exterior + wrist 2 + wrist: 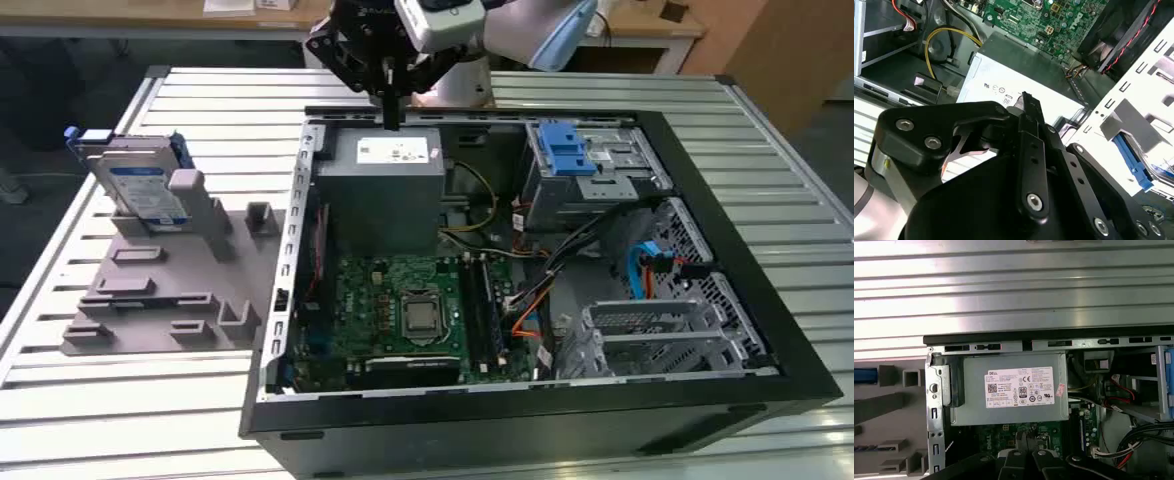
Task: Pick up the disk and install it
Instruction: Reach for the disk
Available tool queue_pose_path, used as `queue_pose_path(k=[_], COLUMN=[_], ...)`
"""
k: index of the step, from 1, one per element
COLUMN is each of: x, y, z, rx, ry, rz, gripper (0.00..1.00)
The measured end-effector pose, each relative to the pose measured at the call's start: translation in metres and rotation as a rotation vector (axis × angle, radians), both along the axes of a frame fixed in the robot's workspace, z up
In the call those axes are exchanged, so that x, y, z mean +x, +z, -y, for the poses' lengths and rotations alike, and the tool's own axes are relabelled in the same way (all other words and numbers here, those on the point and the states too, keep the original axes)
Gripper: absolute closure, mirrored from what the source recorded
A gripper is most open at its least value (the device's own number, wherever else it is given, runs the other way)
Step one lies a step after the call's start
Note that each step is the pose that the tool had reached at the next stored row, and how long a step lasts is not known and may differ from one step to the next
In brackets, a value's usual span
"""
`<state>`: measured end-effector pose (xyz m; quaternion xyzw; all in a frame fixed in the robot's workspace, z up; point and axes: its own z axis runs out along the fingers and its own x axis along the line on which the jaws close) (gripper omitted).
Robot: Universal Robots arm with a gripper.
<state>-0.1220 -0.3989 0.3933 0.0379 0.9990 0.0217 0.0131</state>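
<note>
The disk, a silver drive with a white-and-blue label in a blue bracket, stands on edge in a grey holder on the exterior view's left, outside the computer case. My gripper hangs over the far edge of the open case, just above the grey power supply box, well away from the disk. Its fingers are shut with nothing between them, and both wrist views show the tips closed together over that box. A blue strip of the disk's bracket shows beside the case.
The open black computer case lies on a slatted metal table. Inside are a green motherboard, cables, and a metal drive bay with a blue latch at the far right. The arm's body is behind the case.
</note>
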Motion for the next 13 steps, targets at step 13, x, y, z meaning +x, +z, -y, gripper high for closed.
queue_pose_path(k=[13], x=[-0.0029], y=[0.0], z=[0.0], rx=[0.0], ry=[0.0], rz=[0.0], gripper=[0.89])
